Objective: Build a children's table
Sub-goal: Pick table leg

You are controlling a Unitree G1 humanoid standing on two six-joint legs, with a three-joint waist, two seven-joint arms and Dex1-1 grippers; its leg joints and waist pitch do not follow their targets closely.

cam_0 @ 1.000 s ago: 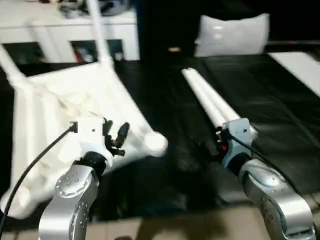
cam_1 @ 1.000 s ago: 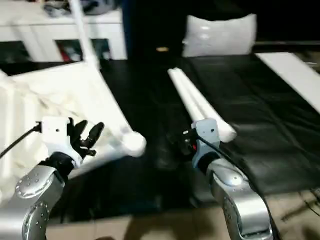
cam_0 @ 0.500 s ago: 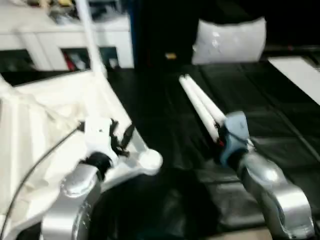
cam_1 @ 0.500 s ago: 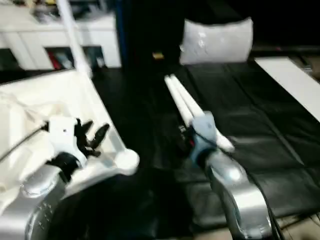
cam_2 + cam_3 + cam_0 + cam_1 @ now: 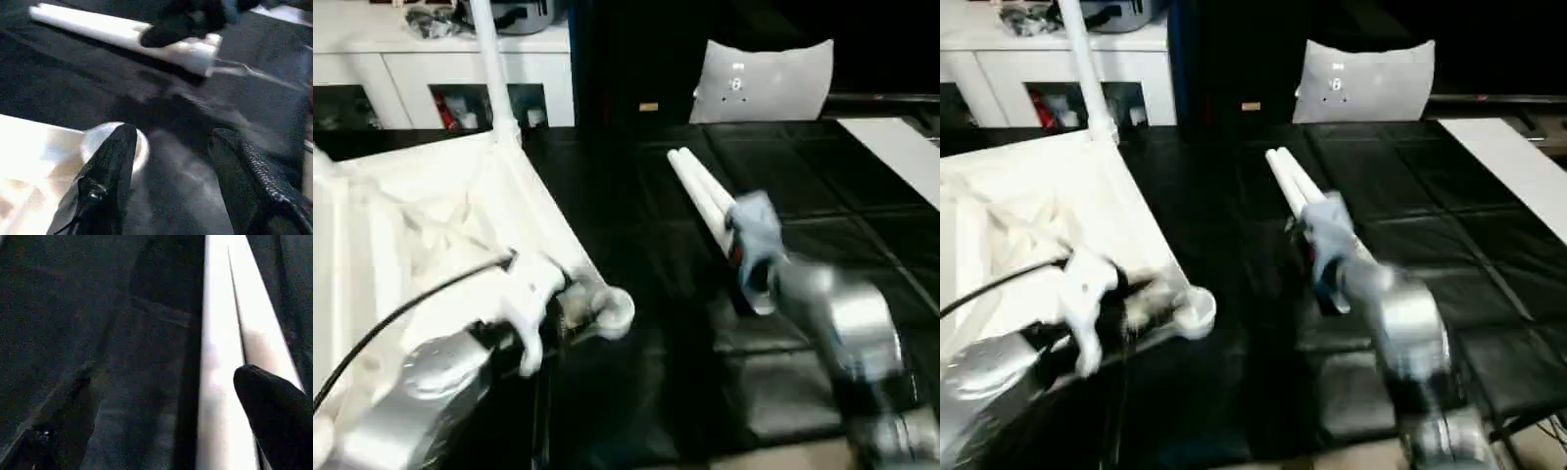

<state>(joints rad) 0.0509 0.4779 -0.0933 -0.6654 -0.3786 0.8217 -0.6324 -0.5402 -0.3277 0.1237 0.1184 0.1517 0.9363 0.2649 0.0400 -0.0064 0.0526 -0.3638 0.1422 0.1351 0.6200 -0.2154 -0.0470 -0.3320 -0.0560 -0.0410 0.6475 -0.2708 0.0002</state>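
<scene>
My right gripper (image 5: 1304, 230), jaws wide, has reached forward onto the two loose legs (image 5: 700, 186) on the mat (image 5: 822, 206), while my open left gripper (image 5: 171, 166) has slid to the upturned top's empty corner socket (image 5: 615, 306), ready for fitting.

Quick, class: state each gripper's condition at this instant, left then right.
Left gripper: open, empty, at the tabletop's corner socket.
Right gripper: open over the loose legs, gripping nothing.
</scene>
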